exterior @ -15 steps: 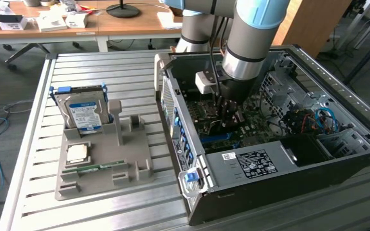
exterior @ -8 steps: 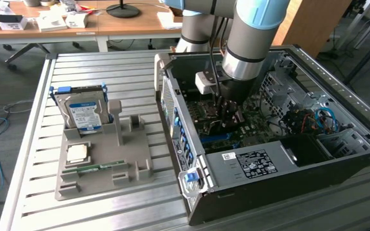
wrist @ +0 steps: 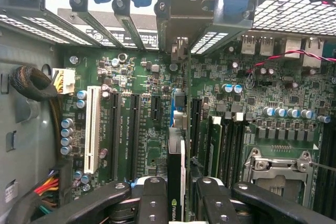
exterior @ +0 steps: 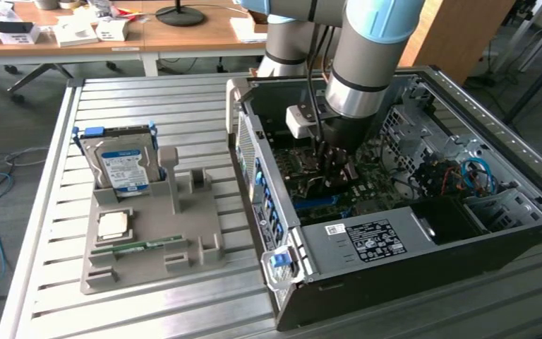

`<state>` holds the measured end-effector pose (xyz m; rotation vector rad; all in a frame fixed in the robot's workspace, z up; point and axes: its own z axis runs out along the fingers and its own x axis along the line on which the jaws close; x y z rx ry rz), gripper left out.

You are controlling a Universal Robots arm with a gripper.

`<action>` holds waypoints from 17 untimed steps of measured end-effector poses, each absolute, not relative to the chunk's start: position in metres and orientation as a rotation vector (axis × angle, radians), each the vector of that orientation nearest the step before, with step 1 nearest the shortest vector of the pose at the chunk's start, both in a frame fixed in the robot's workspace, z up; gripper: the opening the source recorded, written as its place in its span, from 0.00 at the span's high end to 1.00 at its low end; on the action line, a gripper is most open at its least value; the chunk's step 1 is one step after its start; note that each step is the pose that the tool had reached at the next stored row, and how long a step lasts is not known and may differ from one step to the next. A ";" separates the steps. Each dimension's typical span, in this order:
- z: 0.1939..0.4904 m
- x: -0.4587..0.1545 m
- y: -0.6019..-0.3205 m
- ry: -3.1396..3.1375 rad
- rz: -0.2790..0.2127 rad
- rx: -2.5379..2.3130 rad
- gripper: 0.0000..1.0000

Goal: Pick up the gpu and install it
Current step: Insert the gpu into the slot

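Installing is in hand: mid-frame in the exterior view, inside the case [exterior: 384,240], the gripper [wrist: 178,199] clamps its fingers on the gpu [wrist: 176,163], edge-on in line with the blue slot [wrist: 179,113]; seating likely needs square alignment.

The grey tubular robot arm [exterior: 370,63] with light-blue joint caps reaches in from the far side of the exterior view. Its last segment points steeply downward, the lower end leaning a little toward the exterior view's left. At its tip the black metal two-finger gripper [exterior: 332,166] hangs low with its fingertips down. In the wrist view its black, bolted fingers [wrist: 152,203] stand partly drawn together, one on each flat side of the gpu [wrist: 176,179], a thin dark card held edge-on between them.
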<state>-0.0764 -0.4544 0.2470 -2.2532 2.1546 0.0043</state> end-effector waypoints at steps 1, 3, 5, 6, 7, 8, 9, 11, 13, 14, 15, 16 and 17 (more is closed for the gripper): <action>0.247 -0.076 -0.454 2.155 0.004 -2.253 0.74; 0.247 -0.076 -0.455 2.156 0.004 -2.253 0.74; 0.247 -0.076 -0.455 2.156 0.004 -2.253 0.74; 0.247 -0.076 -0.455 2.156 0.004 -2.252 0.74; 0.247 -0.076 -0.455 2.158 0.004 -2.251 0.74; 0.247 -0.076 -0.455 2.159 0.004 -2.249 0.74; 0.247 -0.076 -0.455 2.160 0.004 -2.248 0.74; 0.247 -0.076 -0.455 2.161 0.004 -2.247 0.74; 0.247 -0.076 -0.455 2.161 0.004 -2.247 0.74; 0.247 -0.076 -0.455 2.161 0.004 -2.247 0.74; 0.247 -0.076 -0.455 2.161 0.004 -2.247 0.74; 0.247 -0.076 -0.455 2.161 0.004 -2.247 0.74; 0.247 -0.076 -0.455 2.161 0.004 -2.247 0.74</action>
